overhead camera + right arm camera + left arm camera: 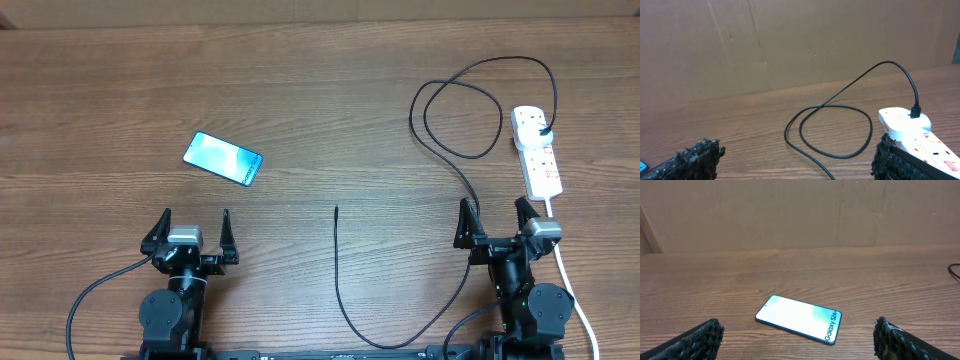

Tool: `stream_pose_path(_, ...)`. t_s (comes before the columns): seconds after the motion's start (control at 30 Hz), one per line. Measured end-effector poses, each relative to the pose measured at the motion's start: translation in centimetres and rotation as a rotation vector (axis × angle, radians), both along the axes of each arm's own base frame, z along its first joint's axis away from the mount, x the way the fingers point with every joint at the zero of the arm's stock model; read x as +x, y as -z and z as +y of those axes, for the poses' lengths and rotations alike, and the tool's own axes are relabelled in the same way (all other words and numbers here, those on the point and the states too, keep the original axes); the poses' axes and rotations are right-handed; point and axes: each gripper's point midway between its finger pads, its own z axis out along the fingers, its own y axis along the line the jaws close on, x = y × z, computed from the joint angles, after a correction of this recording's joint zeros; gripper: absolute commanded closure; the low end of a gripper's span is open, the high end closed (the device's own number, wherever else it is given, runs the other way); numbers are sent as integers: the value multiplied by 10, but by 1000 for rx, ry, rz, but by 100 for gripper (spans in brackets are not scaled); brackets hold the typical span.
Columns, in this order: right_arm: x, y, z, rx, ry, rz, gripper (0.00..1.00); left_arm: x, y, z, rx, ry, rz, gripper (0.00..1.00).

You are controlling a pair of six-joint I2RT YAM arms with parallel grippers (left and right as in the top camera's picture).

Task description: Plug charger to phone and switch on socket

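Observation:
The phone point(223, 158) lies flat on the wooden table at the left, light blue face up; it also shows in the left wrist view point(799, 318), ahead of the fingers. The socket point(537, 151) is a white power strip at the far right, with the charger's white plug head point(545, 131) in its far end; the strip also shows in the right wrist view point(912, 131). The charger cable point(460, 150) loops across the table, and its free connector tip point(336, 210) lies mid-table. My left gripper point(193, 232) is open and empty, below the phone. My right gripper point(497, 222) is open and empty, near the socket.
The socket's thick white cord point(575, 290) runs down past my right arm toward the front edge. The black cable curves along the front of the table point(390, 340). A brown cardboard wall point(790, 215) stands behind the table.

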Motion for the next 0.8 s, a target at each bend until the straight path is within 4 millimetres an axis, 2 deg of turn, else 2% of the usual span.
stream_pose_path(0.17, 0, 0, 7, 0, -28, 0, 0, 0, 0, 0, 0, 0, 0, 0)
stream_pose_path(0.8, 0, 0, 7, 0, -27, 0, 0, 0, 0, 0, 0, 0, 0, 0)
